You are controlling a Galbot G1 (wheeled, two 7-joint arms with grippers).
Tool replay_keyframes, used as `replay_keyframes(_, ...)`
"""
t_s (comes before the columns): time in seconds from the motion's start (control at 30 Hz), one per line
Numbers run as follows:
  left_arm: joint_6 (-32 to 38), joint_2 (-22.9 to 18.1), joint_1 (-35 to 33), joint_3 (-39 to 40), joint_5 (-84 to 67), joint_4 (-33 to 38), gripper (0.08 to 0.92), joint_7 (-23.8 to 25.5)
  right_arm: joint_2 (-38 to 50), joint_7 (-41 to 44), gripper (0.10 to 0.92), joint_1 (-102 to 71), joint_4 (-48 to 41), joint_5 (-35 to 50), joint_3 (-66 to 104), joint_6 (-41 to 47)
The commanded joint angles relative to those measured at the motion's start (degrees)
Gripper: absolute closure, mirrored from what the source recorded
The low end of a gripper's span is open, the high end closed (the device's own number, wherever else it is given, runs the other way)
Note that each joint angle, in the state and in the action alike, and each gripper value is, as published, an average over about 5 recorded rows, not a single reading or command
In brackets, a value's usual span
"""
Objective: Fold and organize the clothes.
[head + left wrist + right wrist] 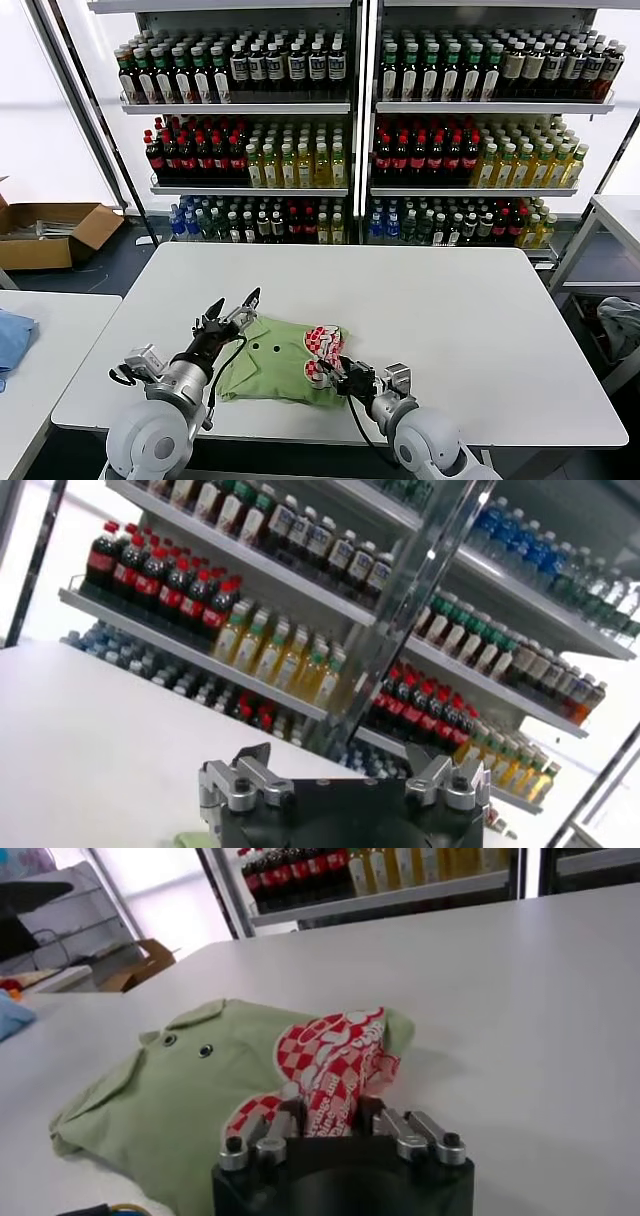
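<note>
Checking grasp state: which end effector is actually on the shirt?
The right end effector, at the polo shirt edge by the red-and-white print. The left end effector hovers open above the collar side, holding nothing.

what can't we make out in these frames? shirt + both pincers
- Right pincer: right wrist view, fingertips buried in the shirt fold; grip can't be confirmed.
- Shirt's near edge: head view, only its ends partly hidden by the arms.
- Chest print: crumpled, wording unreadable in any view.
- Left pincer: open above the collar side; left wrist view cuts off the shirt, only a green sliver at the frame's edge.
</note>
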State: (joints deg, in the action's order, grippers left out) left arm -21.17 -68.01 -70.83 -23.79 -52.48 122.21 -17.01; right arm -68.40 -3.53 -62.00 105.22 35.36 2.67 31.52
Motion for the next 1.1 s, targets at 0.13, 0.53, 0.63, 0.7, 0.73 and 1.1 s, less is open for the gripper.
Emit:
replay_keyframes(0.13, 0.2, 0.2, 0.4, -2.6, -0.9, -0.4, 0.177, 0.3, 12.5, 7.6, 0.735, -1.4, 5.3, -1.7, 7.0, 0.6)
replay_keyframes(0.53, 0.1, -0.8, 1.5, -0.4, -0.1, -0.9, 0.177, -0.4, 21.0, 11.2, 0.853, -6.3, 7.9, -3.6, 15.9, -1.6)
replay_keyframes(0.63, 0.1, -0.7, 1.0, -0.6, 0.1, -0.1, 0.177, -0.6, 19.1, 9.7, 0.806, -7.4, 11.1, -6.6, 17.0, -2.1)
replay_keyframes(0.7, 0.1, -0.5, 0.5, -1.0, 0.1, 0.8, 0.177, -0.6, 17.8, 8.1, 0.75, -7.7, 13.1, -7.2, 17.2, -2.1)
replay_keyframes(0.73, 0.1, -0.3, 0.2, -1.2, 0.0, 1.2, 0.177, -0.6, 17.3, 7.5, 0.724, -7.7, 13.8, -7.3, 17.1, -2.2)
replay_keyframes(1.1, 0.0, 0.1, -2.5, -2.5, 0.1, 3.4, 0.177, -0.8, 5.4, 4.4, 0.403, -1.9, -0.5, -12.2, 7.0, -5.0)
